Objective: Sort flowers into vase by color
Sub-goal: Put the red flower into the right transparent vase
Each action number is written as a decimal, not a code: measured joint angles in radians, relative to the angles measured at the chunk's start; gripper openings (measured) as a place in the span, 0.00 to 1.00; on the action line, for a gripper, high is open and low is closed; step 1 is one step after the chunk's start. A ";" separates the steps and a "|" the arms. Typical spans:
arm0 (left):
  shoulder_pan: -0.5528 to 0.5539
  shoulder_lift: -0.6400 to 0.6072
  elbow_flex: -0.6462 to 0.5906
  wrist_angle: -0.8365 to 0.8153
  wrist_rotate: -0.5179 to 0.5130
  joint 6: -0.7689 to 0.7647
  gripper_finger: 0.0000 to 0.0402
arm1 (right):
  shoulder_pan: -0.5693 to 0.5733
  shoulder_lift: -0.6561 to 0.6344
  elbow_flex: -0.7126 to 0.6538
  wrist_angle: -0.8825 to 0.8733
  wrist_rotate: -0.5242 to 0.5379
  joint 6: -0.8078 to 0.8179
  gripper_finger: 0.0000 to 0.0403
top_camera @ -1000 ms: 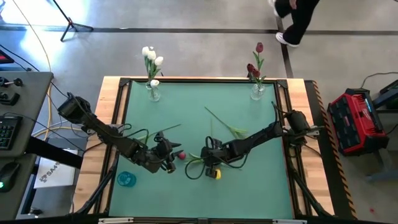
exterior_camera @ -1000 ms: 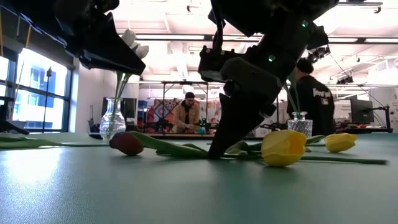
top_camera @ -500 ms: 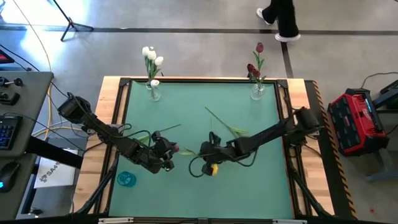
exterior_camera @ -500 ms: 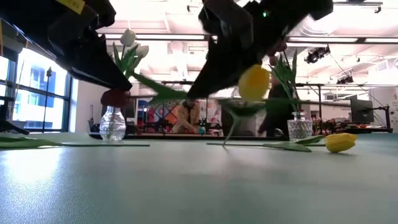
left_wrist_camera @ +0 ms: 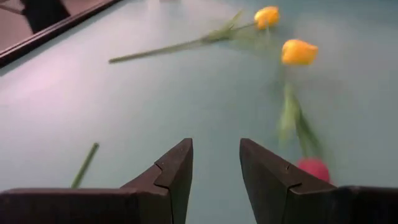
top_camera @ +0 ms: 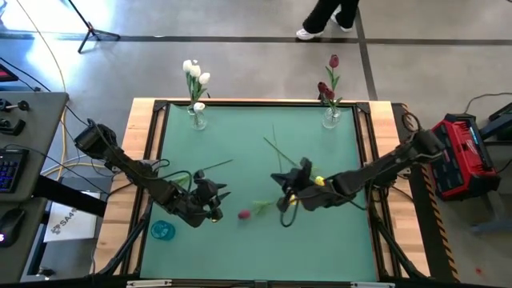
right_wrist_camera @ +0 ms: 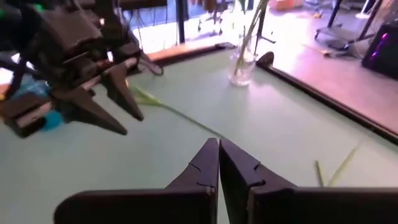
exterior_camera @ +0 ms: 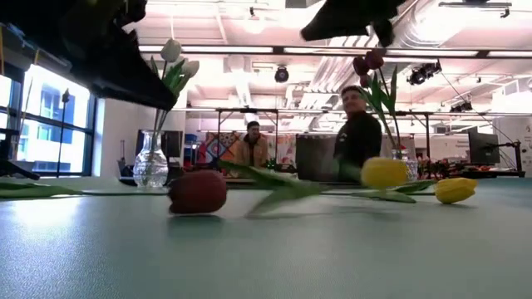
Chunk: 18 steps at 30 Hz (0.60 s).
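My right gripper (right_wrist_camera: 217, 149) is shut, high over the table's middle (top_camera: 280, 179), and no stem shows between its fingers. Below it a yellow flower (exterior_camera: 384, 172) shows blurred, low over the table (left_wrist_camera: 298, 51); yellow shows beside the gripper in the high view. A dark red flower (top_camera: 244, 214) lies on its side on the green mat, its stem pointing toward the right. Another yellow flower (left_wrist_camera: 267, 15) lies flat farther back. My left gripper (left_wrist_camera: 216, 162) hangs open over the mat's left part (top_camera: 214, 202), empty, the red head just ahead of it.
A glass vase with white flowers (top_camera: 197, 118) stands at the far left edge and one with dark red flowers (top_camera: 331, 116) at the far right. A loose green stem (top_camera: 210, 166) lies left of centre. A teal roll (top_camera: 162, 230) sits near left. A person (exterior_camera: 357, 124) stands beyond the table.
My right gripper has risen from the mat, tipping from steeply down to nearly level. It carried the red and yellow flowers up by their stems. The red one has since dropped onto the mat, nearer the front and the right than before. The yellow head has sunk low.
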 joint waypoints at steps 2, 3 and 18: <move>0.006 0.000 0.001 0.042 0.001 0.029 0.30 | 0.014 -0.032 -0.050 0.070 0.015 -0.010 0.00; 0.009 0.000 0.000 0.065 0.006 0.051 0.30 | 0.017 -0.046 -0.072 0.101 -0.012 -0.025 0.00; 0.043 0.000 0.000 0.117 0.056 0.118 0.30 | -0.133 0.253 -0.072 0.054 -0.613 -0.141 0.27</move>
